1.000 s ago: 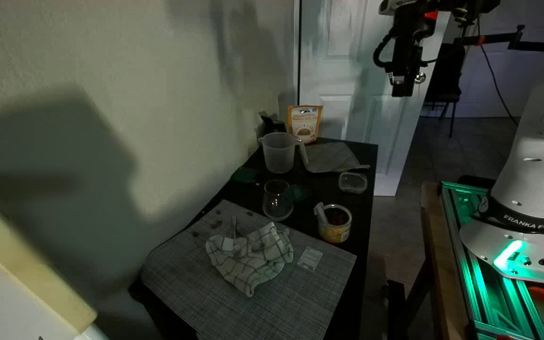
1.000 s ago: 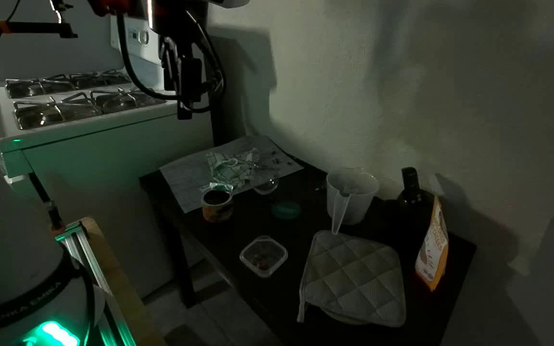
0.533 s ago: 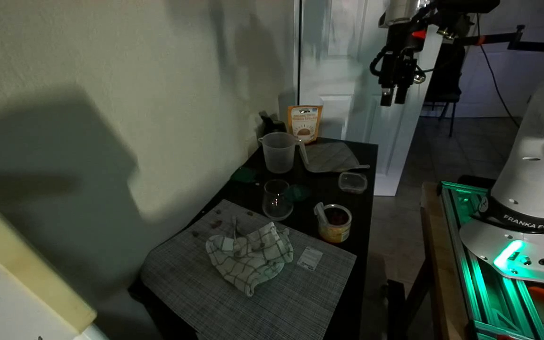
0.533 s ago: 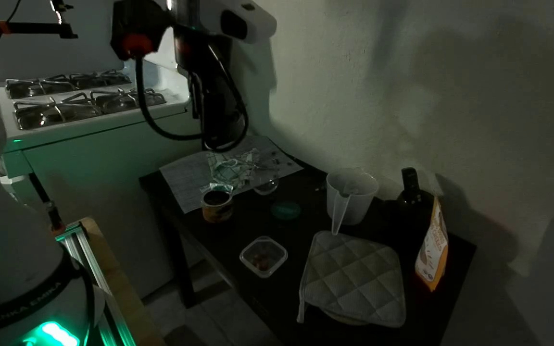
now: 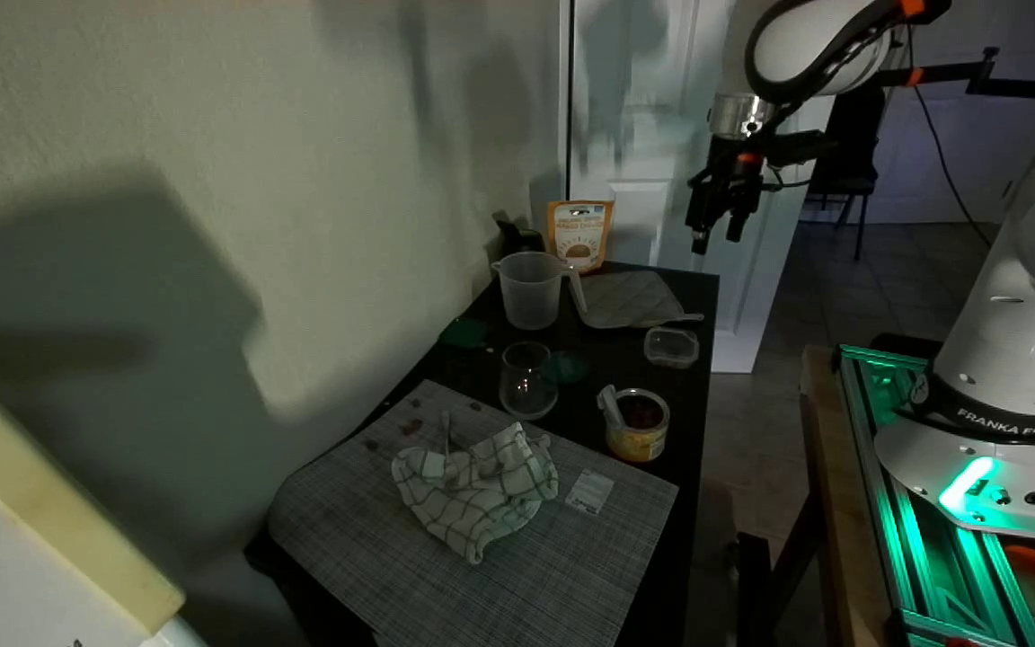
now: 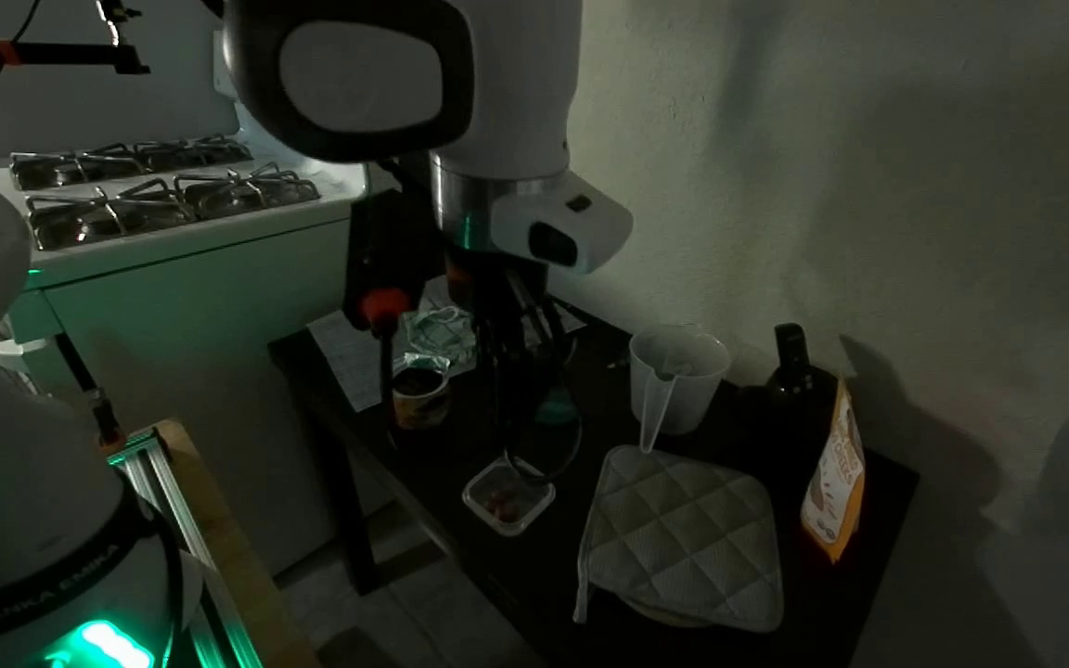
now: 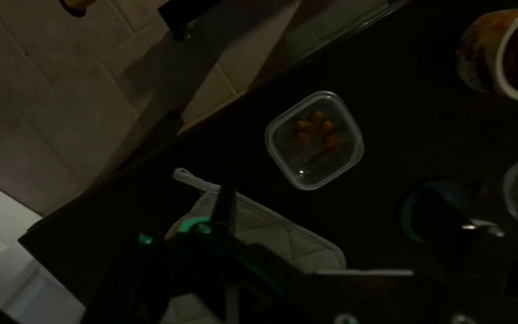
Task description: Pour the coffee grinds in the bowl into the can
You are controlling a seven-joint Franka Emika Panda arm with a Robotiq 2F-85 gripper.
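Observation:
The can [image 5: 636, 440] stands upright on the dark table with its top open and dark red-brown contents inside. A pale peeled lid stands up at its rim. The can also shows in an exterior view [image 6: 420, 410] and at the upper right of the wrist view [image 7: 479, 49]. The small pale grey round bowl does not show; it is hidden or out of view. My gripper [image 5: 718, 235] hangs above the table's far part, fingers apart and nothing between them. In the wrist view the gripper [image 7: 328, 209] is wide open above the table, apart from the can.
A clear square container [image 7: 315, 173] holds several brown pieces. Near it lie a quilted pot holder [image 6: 683, 538] and a green lid [image 6: 553, 405]. A measuring jug [image 5: 531, 292], a glass [image 5: 528, 386], an orange pouch [image 5: 579, 235] and a checked cloth [image 5: 482, 503] also stand or lie there.
My gripper has come down towards the table and turned. It moved left in an exterior view where its separated fingers now show. The things on the table have not moved.

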